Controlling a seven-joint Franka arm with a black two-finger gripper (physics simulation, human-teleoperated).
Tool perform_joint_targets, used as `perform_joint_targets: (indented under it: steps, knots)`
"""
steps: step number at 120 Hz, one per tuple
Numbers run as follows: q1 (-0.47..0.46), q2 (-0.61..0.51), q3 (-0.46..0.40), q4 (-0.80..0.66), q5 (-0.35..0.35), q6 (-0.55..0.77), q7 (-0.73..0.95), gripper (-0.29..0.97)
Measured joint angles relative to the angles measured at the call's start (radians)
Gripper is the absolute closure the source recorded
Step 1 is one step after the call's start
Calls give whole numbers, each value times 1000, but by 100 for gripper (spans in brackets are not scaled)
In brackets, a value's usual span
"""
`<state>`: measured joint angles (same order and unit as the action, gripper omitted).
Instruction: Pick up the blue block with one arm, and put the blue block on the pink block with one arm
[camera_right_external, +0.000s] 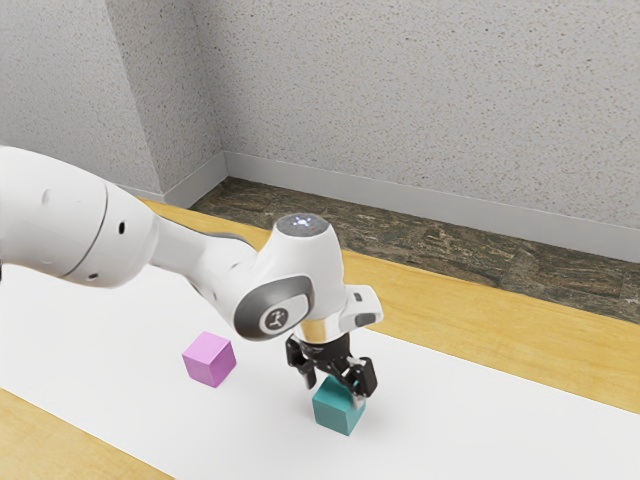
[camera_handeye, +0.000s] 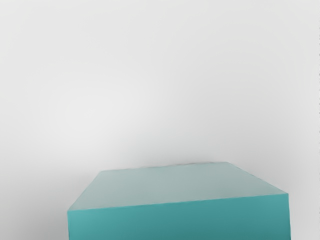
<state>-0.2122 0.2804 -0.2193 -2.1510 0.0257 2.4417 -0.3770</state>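
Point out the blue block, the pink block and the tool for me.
blue block (camera_right_external: 336, 414), exterior view, on its front face.
pink block (camera_right_external: 210, 347), exterior view, on its top face.
tool (camera_right_external: 334, 386), exterior view, the middle of its lower end, at the blue block's top.

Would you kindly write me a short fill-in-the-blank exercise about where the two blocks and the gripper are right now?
1. The mat under the blue block is ___ in colour.
2. The pink block sits to the exterior view's ___ of the blue block.
3. The gripper hangs directly ___ the blue block.
Missing words: white; left; above.
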Motion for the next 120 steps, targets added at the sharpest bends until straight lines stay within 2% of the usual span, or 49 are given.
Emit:
perform_joint_targets:
  steps: [16, 97, 120]
  knots:
    - [-1, 7, 0, 6, 0, 2, -1, 1]
    - [-4, 9, -2, 5, 0, 12, -4, 24]
    - [-4, 9, -1, 5, 2, 12, -8, 27]
